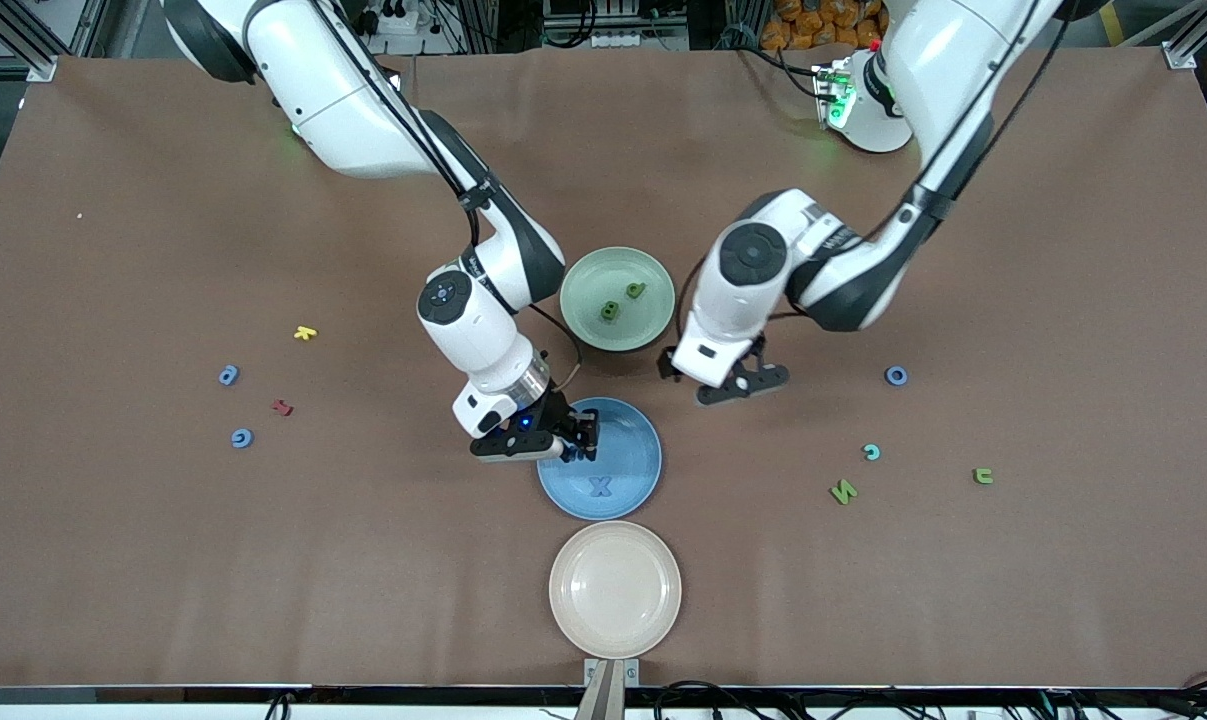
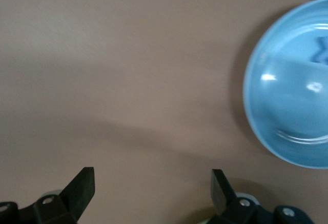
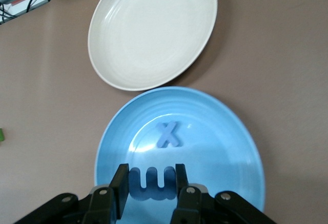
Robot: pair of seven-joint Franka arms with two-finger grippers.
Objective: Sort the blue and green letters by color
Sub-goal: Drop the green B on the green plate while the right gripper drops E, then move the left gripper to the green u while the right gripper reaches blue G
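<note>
A blue X (image 1: 600, 487) lay in the blue plate (image 1: 633, 480); two green letters (image 1: 621, 302) in the green bowl (image 1: 588, 285). A blue m (image 3: 152, 182) was gripped by the right hand (image 3: 149, 185) over the blue plate. The left hand (image 2: 151, 185) was held open over the surface (image 2: 128, 80).

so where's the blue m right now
The blue m sits in the right claw, over the blue plate that already holds the blue x.
</note>
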